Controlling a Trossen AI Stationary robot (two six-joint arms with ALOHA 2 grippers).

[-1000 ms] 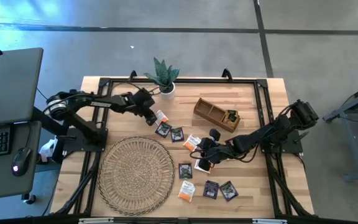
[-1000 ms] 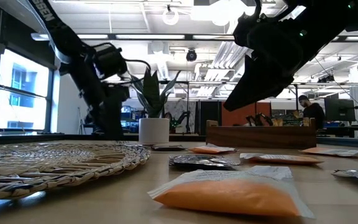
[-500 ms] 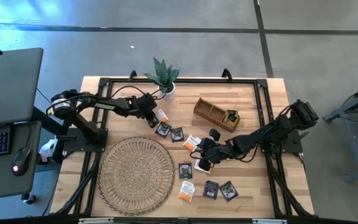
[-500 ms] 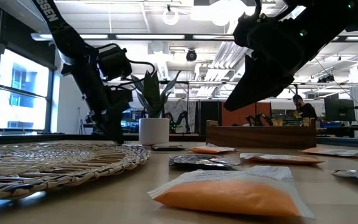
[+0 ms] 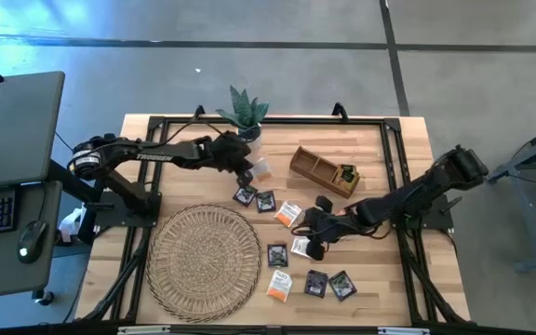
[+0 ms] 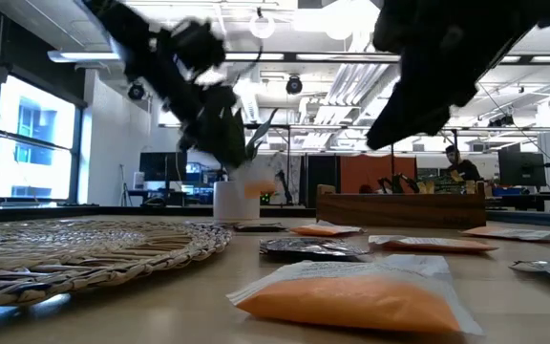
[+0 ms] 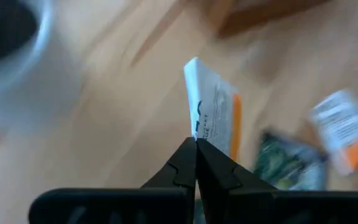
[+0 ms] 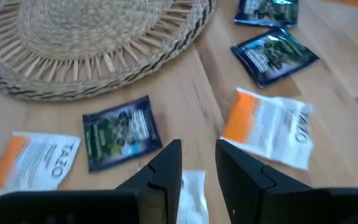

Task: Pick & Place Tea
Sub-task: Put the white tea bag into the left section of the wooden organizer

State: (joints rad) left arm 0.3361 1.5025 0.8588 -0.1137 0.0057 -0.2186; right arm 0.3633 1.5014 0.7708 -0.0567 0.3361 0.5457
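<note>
Wooden table (image 5: 389, 154) on grey floor, office w/ monitors behind, woven mat (image 5: 203, 253) & wooden tray (image 5: 322, 171) on top, tea sachets (image 5: 291, 247) scattered mid-table, left gripper (image 7: 196, 144) clamped on an orange-white sachet (image 7: 215, 115) lifted by potted plant (image 5: 246, 113), right gripper (image 8: 199, 163) partly open above sachets, nothing held.

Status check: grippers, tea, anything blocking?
Left gripper shut on an orange-and-white sachet, lifted off the table. Right gripper open, low over loose sachets. One sachet in the wooden tray. Nothing blocking.
</note>
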